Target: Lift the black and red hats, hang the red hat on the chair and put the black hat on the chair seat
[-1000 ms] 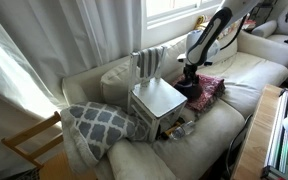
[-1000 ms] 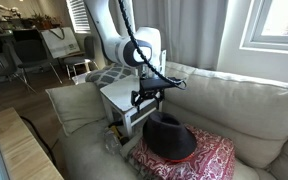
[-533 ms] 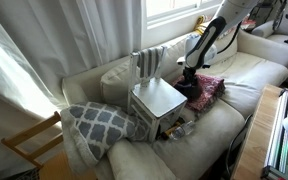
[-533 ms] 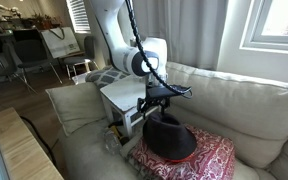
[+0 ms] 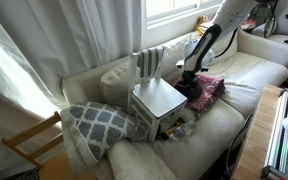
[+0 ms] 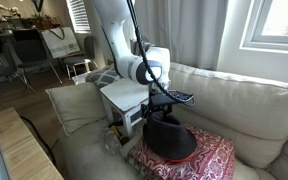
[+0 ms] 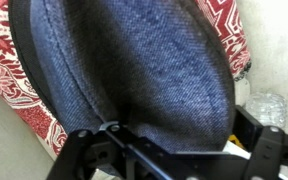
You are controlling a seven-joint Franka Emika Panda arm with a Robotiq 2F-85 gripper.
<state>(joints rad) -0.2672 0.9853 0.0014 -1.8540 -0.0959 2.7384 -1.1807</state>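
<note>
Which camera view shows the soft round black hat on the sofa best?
An exterior view: the soft round black hat appears whole on the red patterned cloth below the gripper. The wrist view shows the hat only partly, very close. In an exterior view the hat is a small dark patch.

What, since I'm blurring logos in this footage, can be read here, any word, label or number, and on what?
None readable in any view.
The black hat is plain fabric; the patterned cloth bears only ornament; the chair shows no lettering.
Clutter under the chair is too small to read.
</note>
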